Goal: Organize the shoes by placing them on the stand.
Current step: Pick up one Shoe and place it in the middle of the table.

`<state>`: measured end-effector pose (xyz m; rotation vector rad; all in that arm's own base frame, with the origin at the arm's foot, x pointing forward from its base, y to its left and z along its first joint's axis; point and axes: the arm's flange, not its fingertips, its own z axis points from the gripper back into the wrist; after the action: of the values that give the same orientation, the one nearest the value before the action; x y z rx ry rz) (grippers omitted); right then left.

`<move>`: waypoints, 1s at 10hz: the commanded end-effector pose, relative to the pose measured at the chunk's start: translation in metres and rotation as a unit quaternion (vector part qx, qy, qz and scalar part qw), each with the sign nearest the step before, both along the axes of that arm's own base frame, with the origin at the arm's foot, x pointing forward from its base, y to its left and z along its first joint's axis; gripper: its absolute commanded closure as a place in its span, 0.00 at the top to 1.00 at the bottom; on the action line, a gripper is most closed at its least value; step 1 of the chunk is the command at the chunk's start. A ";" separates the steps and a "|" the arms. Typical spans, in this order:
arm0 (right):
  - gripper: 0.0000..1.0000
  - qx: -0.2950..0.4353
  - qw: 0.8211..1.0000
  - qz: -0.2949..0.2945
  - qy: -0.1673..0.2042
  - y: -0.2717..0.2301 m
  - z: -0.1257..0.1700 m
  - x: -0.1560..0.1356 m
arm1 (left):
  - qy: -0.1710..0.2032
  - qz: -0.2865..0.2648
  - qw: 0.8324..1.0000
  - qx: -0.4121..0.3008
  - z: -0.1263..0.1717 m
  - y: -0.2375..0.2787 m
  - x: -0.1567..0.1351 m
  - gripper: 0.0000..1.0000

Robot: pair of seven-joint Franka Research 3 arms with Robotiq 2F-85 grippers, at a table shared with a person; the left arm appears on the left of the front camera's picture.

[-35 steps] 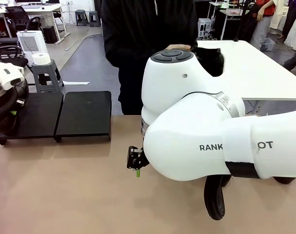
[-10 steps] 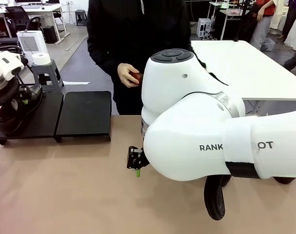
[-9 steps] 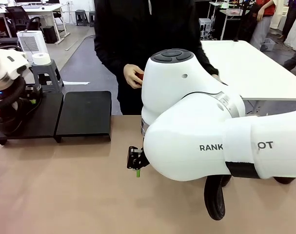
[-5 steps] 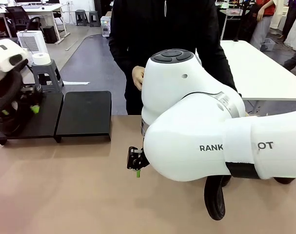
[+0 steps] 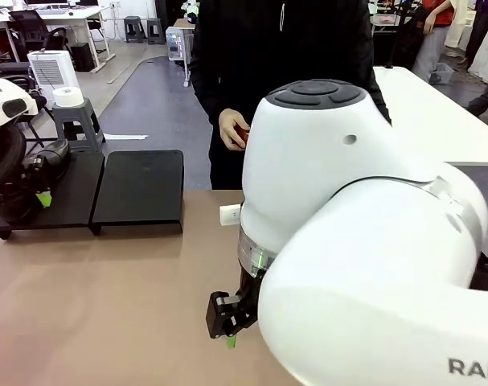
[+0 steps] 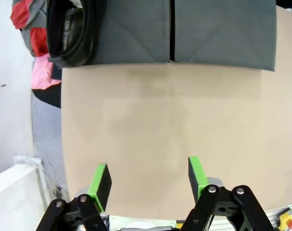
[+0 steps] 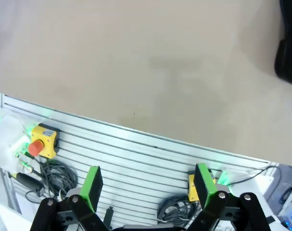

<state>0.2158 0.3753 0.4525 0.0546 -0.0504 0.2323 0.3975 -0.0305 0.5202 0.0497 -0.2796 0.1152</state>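
Progress: early; one shoe (image 6: pixel 71 29) sits on the stand (image 5: pixel 139 189), and the rest of the stand is bare.
Left to do: the other shoes, by my reckoning.
Shoe: glossy black, at the stand's left end.
Left jaws: wide apart, empty, over the worktop (image 6: pixel 160 120) just before the stand.
Right jaws: fully apart, empty, well away from the stand.

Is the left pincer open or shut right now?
Open. The left pincer shows its green pads apart, only bare table between them.
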 end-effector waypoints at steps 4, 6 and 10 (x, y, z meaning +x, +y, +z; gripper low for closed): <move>1.00 0.004 1.000 -0.012 0.004 0.002 -0.006 0.018 | -0.003 0.004 1.000 0.004 0.008 0.003 -0.008 0.83; 1.00 0.019 1.000 -0.020 0.001 -0.014 -0.020 0.039 | -0.003 0.004 1.000 0.004 0.008 0.003 -0.008 0.83; 1.00 0.065 0.991 -0.113 -0.003 -0.115 -0.001 0.081 | -0.003 0.004 1.000 0.004 0.008 0.003 -0.008 0.83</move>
<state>0.3022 0.2739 0.4506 0.1167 -0.0749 -0.0072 0.3919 -0.0280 0.5275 0.0542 -0.2900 0.1231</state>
